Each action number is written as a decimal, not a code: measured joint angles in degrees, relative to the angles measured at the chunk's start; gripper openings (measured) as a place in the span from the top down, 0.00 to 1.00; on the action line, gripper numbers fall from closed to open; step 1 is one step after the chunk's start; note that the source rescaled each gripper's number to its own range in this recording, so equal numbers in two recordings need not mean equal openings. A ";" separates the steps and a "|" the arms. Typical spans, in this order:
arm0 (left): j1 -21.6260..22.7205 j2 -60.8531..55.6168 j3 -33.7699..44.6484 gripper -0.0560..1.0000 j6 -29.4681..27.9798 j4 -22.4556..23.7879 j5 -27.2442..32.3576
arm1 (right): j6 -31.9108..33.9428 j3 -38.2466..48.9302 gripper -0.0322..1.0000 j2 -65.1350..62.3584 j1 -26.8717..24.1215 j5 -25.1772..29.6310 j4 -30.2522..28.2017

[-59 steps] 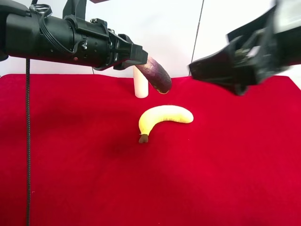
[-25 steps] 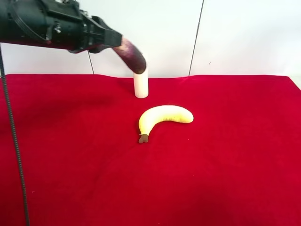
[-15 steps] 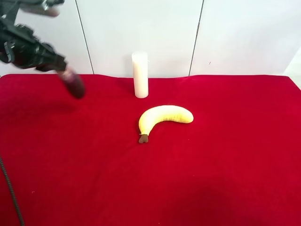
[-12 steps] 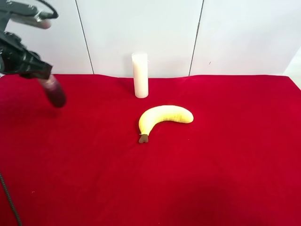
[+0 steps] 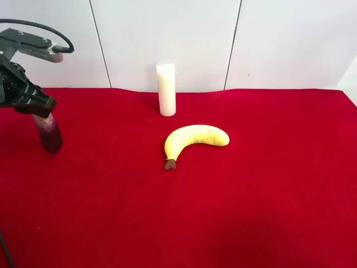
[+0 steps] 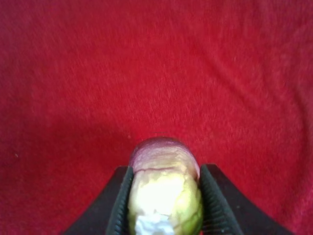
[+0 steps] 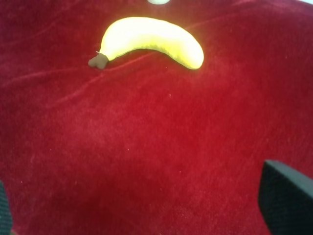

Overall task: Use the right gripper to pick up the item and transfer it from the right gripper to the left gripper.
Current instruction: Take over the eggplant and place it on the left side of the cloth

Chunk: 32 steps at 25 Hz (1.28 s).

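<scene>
With the left gripper [image 5: 34, 105] grasping the eggplant [image 5: 48, 134] by its green stem end, tip down near the red cloth [image 5: 251, 212] at the banana's [image 5: 196, 138] nine o'clock, and the right gripper [image 7: 146, 208] gaping empty, the handover looks done, so grip firmly and avoid dragging.

Left wrist view: we lose the eggplant [image 6: 164, 191] stem end past the frame edge; left gripper [image 6: 165, 169] hides its flanks. Right wrist view: right gripper [image 7: 139, 196] shows only finger corners, apparently spread; candle [image 7: 157, 1] clipped.
</scene>
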 joint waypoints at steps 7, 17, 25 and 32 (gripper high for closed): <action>0.00 -0.01 0.00 0.95 0.00 -1.78 2.32 | 0.06 0.00 0.00 0.00 0.00 0.00 0.00; 0.00 -0.01 0.00 0.95 1.18 -6.54 7.56 | 0.06 0.00 0.00 0.00 0.00 0.00 0.00; 0.00 2.32 0.00 0.95 3.60 -11.93 9.59 | 0.06 0.00 0.00 0.00 0.00 0.00 0.00; 0.00 3.48 -1.47 0.95 6.55 -16.47 11.00 | 0.06 0.00 0.00 0.00 0.00 0.00 0.00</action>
